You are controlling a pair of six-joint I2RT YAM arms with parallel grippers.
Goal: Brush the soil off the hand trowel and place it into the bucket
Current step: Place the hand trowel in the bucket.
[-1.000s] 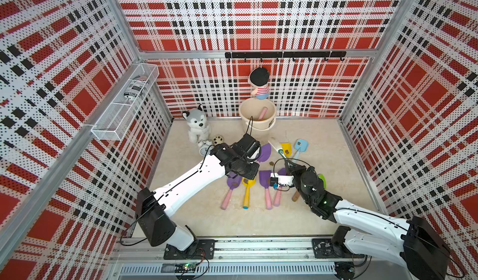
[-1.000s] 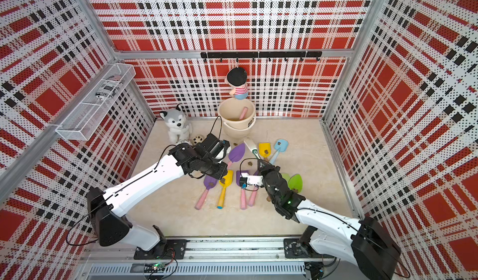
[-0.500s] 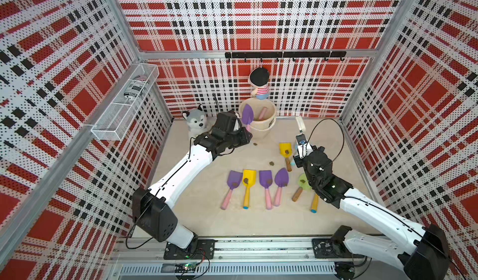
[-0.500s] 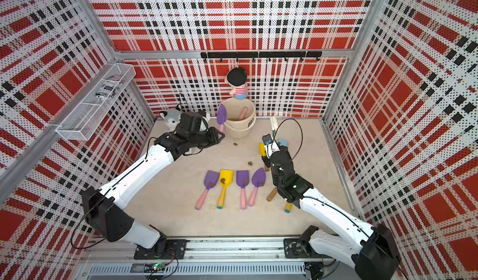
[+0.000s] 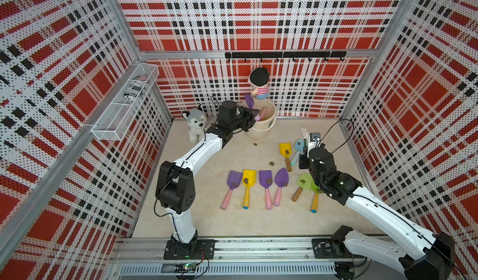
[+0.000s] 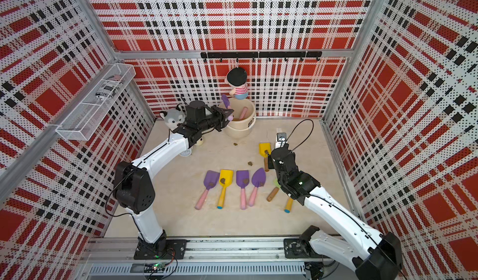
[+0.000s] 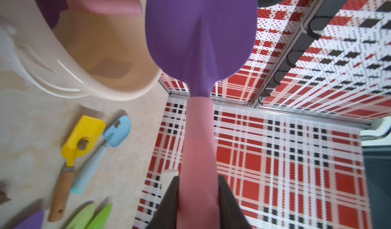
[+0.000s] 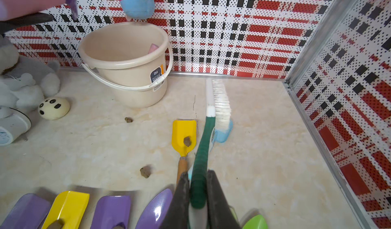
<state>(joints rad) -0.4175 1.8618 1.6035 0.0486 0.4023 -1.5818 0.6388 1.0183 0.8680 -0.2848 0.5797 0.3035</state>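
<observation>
At the rim of the bucket (image 5: 261, 132), on the side toward the left arm, your left gripper (image 7: 197, 183) has its jaws pressed shut on the pink handle of the purple trowel (image 7: 201, 37). You hold it by the far end of the handle, so the whole blade is free and points away from the gripper, higher than the rim. The blade face seen in the left wrist view carries no soil, so I judge that the brushing of this one is finished and the placing is the step in hand. I cannot tell surely if the blade is above the opening or only beside it. Inside the bucket a second trowel (image 5: 263, 112) leans with its pink handle up. Aim for the free side, or the two may knock.

Your right gripper (image 8: 197, 181) is closed tight on the green handle of the brush (image 8: 221, 103). It hangs well apart from the bucket, with the bristles near the blue trowel (image 7: 117, 131) and just beside the yellow trowel (image 8: 183, 132). This leaves the way clear for the left arm, and I think it is ready for the next blade. A lump of soil (image 8: 187, 141) sits on the yellow blade, and loose lumps lie on the floor (image 8: 84, 143).
</observation>
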